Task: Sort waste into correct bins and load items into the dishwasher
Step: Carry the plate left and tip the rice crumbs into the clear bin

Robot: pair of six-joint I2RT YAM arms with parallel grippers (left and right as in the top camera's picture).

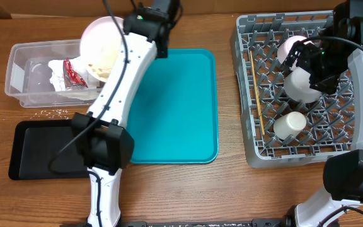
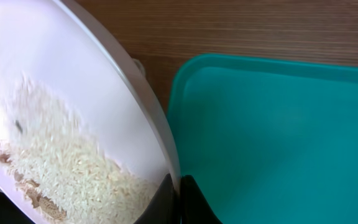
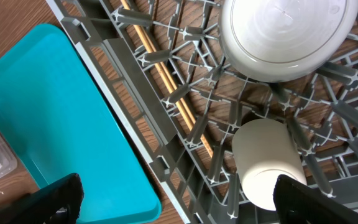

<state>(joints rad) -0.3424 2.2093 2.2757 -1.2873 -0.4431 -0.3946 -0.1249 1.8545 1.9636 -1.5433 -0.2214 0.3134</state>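
Pink plate [image 2: 73, 81] in left gripper [image 2: 178, 202]

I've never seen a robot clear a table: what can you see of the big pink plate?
The large pale pink plate is round, smooth and glossy. It is tilted steeply above the clear tub, its rim pinched by the left hand. Whitish rice and brownish crumbs cling to its lower part.
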